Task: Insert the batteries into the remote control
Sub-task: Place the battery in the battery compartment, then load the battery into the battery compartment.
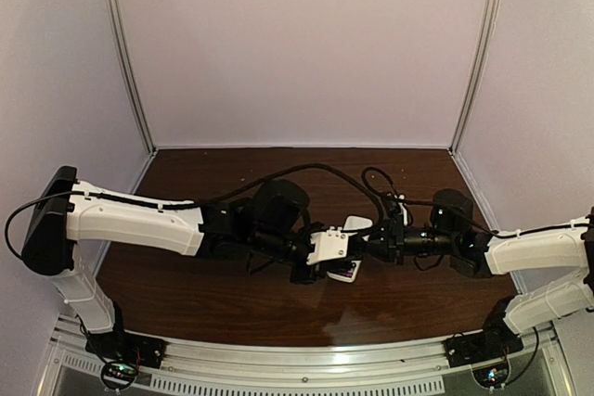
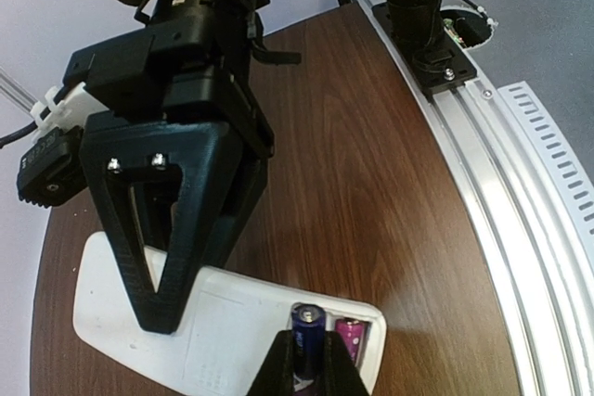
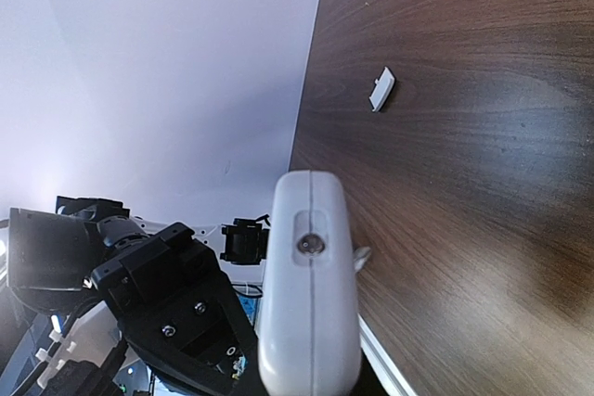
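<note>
1. In the left part of the left wrist view, the right gripper (image 2: 186, 289) comes down from the top and is closed on the remote control (image 2: 223, 326), clamping its left half.
2. The remote control runs along the bottom of this view, plain white back up. It does not rest on the tabletop (image 2: 371, 183) but is held well above it.
3. At bottom centre, the left gripper (image 2: 308, 364) is closed on one battery (image 2: 307, 320), at the open compartment in the right end of the remote.
4. Just to the right of it, a second battery (image 2: 351, 333) already lies in the compartment.
5. To do this step well, I think the held battery should enter the free slot at a tilt, one end first, and then be pressed flat. It must not push the seated one. The right gripper must hold firm while this happens.
6. In the right wrist view, upper right, a small white piece (image 3: 381, 88), probably the compartment cover, lies well apart.
</note>
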